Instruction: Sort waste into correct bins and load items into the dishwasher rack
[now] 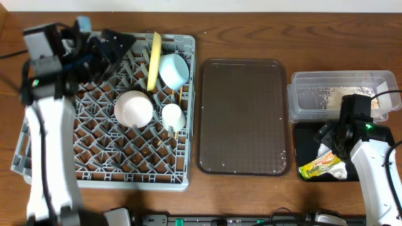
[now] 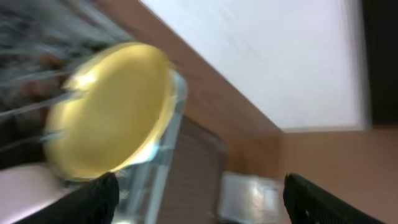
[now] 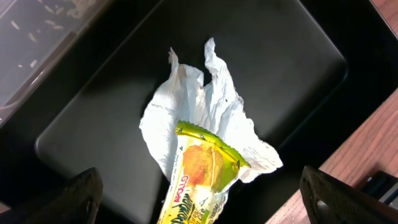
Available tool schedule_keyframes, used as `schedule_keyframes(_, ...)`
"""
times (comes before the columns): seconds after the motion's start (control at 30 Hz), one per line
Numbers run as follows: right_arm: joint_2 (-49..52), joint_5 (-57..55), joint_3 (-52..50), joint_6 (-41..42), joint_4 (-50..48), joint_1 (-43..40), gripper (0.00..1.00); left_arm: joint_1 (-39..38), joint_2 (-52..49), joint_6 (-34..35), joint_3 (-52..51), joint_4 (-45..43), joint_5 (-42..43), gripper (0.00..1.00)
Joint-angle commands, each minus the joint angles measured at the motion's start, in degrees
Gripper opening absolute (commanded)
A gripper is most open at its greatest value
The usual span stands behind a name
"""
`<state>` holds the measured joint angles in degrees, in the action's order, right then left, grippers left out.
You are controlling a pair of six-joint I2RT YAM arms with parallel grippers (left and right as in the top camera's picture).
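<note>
The yellow plate stands on edge in the grey dishwasher rack. Beside it are the light blue bowl, the white bowl and the small white cup, with thin chopsticks poking through the lattice. My left gripper hovers open and empty just left of the plate. The black bin holds the crumpled napkin with the snack wrapper on it. My right gripper hangs open above them. Rice scraps lie in the clear bin.
A dark brown flat tray lies between the rack and the bins. The left wrist view is blurred. The table's wooden edge runs just beside the black bin.
</note>
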<state>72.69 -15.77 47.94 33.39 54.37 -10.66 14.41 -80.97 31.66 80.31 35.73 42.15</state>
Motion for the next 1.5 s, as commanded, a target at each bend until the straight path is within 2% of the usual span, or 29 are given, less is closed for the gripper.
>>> schedule_keyframes(0.0,-0.46,-1.14,0.70,-0.22,0.07,-0.42,0.99,-0.55,5.79,0.11,0.17,4.37,-26.51,0.86)
schedule_keyframes(0.1,-0.46,-1.14,0.70,-0.22,0.07,-0.42,0.99,-1.11,8.94,0.13,0.17,8.09,-35.47,0.90)
schedule_keyframes(0.3,-0.46,-1.14,0.70,-0.22,0.07,-0.42,0.99,-1.09,10.60,0.11,0.17,12.33,-35.58,0.93)
schedule_keyframes(0.87,-1.77,-1.14,0.70,-0.22,0.07,0.26,0.99,-1.09,10.56,0.13,0.17,12.52,-35.58,0.94)
schedule_keyframes(1.07,-15.65,-1.14,0.70,-0.22,0.07,4.66,0.99,-1.09,10.56,0.13,0.17,12.50,-35.58,0.94)
schedule_keyframes(1.23,-30.23,-1.75,0.70,-0.24,-0.28,13.22,0.99,-1.09,10.56,0.11,0.17,12.52,-35.58,0.95)
schedule_keyframes(1.33,-39.23,-6.99,0.70,-0.22,-0.70,18.60,0.99,-1.09,10.56,0.11,0.17,12.50,-35.58,0.94)
schedule_keyframes(1.47,-51.58,-8.28,-0.37,-0.24,-7.10,21.55,0.99,-1.09,10.56,0.13,0.17,12.50,-35.58,0.95)
